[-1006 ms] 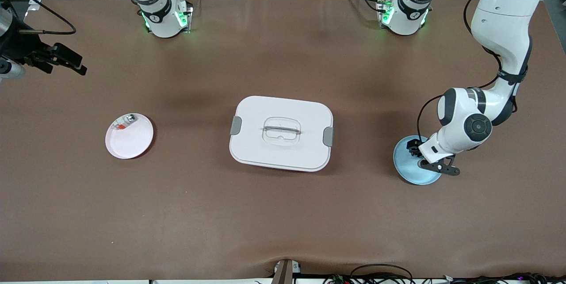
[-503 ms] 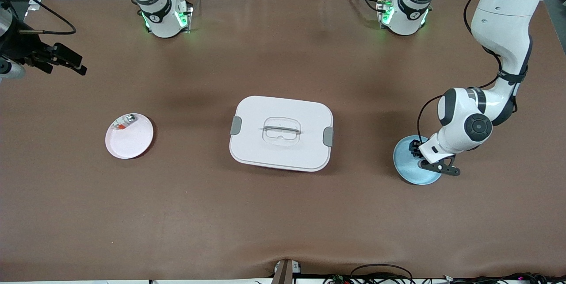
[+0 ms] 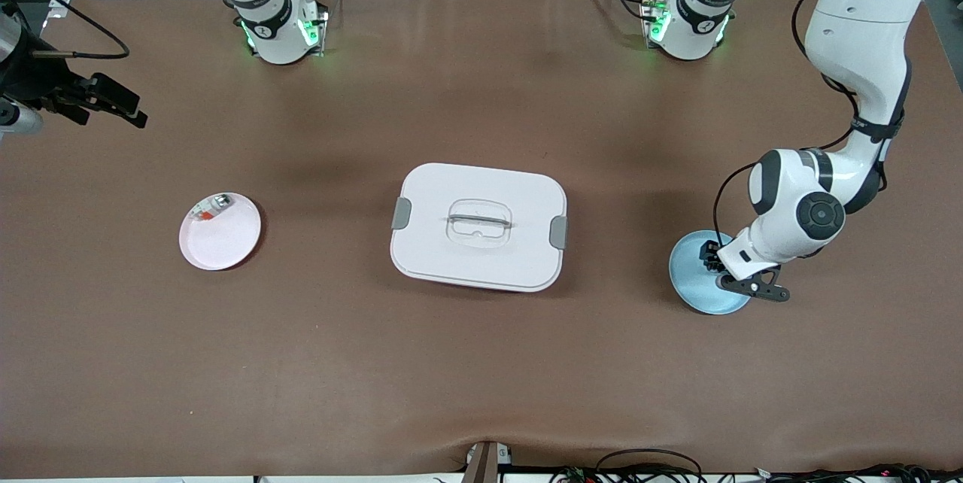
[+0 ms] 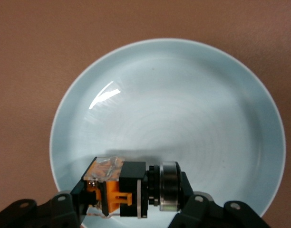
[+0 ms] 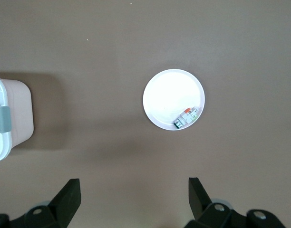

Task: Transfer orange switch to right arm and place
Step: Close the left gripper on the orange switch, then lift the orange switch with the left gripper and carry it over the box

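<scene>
Landmark: the white lidded box [image 3: 478,226] at the middle of the worktop [image 3: 481,363]. Toward the left arm's end from the box, my left pincer [image 4: 136,209] was over the pale blue plate [image 3: 696,289], its fingers [image 4: 64,211] closed on the orange switch [image 4: 131,188]; the switch lay sideways between them, above the plate's inner part; whether it touched the plate I could not tell. Toward the right arm's end from the box stood a pink-white plate [image 3: 226,242] carrying a small silvery piece with a red-orange mark [image 3: 211,209] at its rim. My right pincer [image 5: 134,199] waited, fingers [image 5: 69,195] spread wide, high above the worktop near that plate.
</scene>
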`<state>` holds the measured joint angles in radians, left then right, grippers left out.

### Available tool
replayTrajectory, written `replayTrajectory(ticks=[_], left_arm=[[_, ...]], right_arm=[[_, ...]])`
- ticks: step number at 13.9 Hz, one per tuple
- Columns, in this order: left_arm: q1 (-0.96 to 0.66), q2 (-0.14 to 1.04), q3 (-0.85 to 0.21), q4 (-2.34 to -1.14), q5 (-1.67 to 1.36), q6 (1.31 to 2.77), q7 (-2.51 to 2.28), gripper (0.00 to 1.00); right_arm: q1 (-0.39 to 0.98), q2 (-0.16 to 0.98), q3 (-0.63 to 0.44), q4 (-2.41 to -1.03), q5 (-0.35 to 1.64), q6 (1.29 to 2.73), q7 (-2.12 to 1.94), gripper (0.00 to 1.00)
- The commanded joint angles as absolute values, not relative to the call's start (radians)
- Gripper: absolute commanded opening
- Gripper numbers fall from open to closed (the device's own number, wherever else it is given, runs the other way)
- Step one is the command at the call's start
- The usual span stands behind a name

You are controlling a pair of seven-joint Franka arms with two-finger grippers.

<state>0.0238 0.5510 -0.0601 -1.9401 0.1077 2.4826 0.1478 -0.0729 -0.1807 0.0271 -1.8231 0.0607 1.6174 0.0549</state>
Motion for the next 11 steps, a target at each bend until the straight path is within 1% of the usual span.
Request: replayTrajectory(ticks=[1, 3, 7, 9, 11], left_arm=[[0.028, 0.490, -0.064, -1.951, 0.107, 2.435, 0.106, 0.20], [0.028, 0.451, -0.066, -1.948, 0.107, 2.375, 0.103, 0.22], [0.028, 0.338, -0.074, -1.942, 0.056, 2.211, 0.103, 0.22], [0.023, 0.293, -0.075, -1.899, 0.025, 2.085, 0.101, 0.22], [0.026, 0.256, -0.087, -1.827, -0.018, 1.918, 0.095, 0.22]], right_arm=[[-0.094, -0.193, 0.040, -1.827, 0.043, 1.618, 0.038, 1.00], [-0.091, -0.192, 0.041, -1.827, 0.031, 1.620, 0.038, 1.00], [-0.089, -0.193, 0.041, -1.827, 0.021, 1.620, 0.038, 1.00], [-0.092, -0.193, 0.041, -1.827, 0.015, 1.620, 0.040, 1.00], [-0.092, -0.192, 0.041, -1.824, 0.015, 1.614, 0.040, 1.00]])
